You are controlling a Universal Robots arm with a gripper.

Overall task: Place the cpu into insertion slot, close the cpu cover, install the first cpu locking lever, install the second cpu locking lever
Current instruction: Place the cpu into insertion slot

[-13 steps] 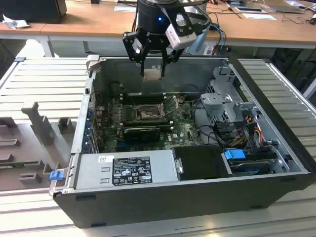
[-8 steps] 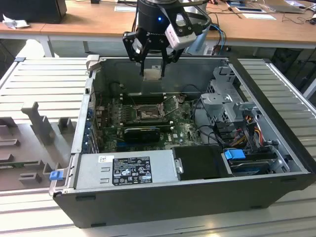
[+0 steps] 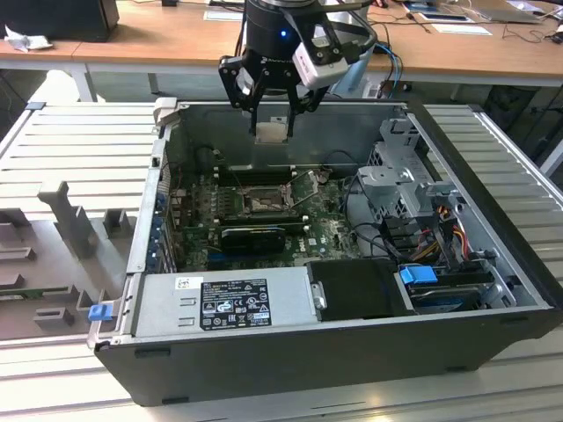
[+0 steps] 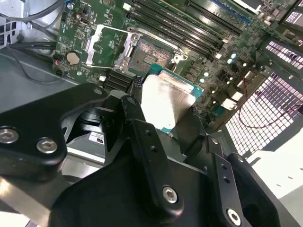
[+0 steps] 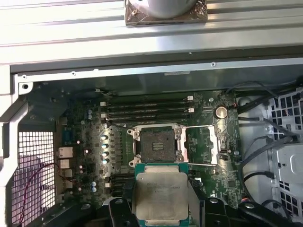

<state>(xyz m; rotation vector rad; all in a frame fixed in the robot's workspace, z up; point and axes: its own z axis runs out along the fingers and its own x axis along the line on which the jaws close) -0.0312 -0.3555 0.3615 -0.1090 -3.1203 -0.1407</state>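
Silver-topped cpu (image 5: 161,196) | gripper (image 3: 272,130) jaws clamped on its side edges | slot (image 5: 156,142) bare, apart | likely light, stiff, fragile underside: edge hold suits

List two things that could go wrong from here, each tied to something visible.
1. The gripper holds the cpu by its edges, well above the insertion slot; a slip could drop it onto the board.
2. The cpu cover lies open beside the slot; the gripper might catch its frame when it comes down.
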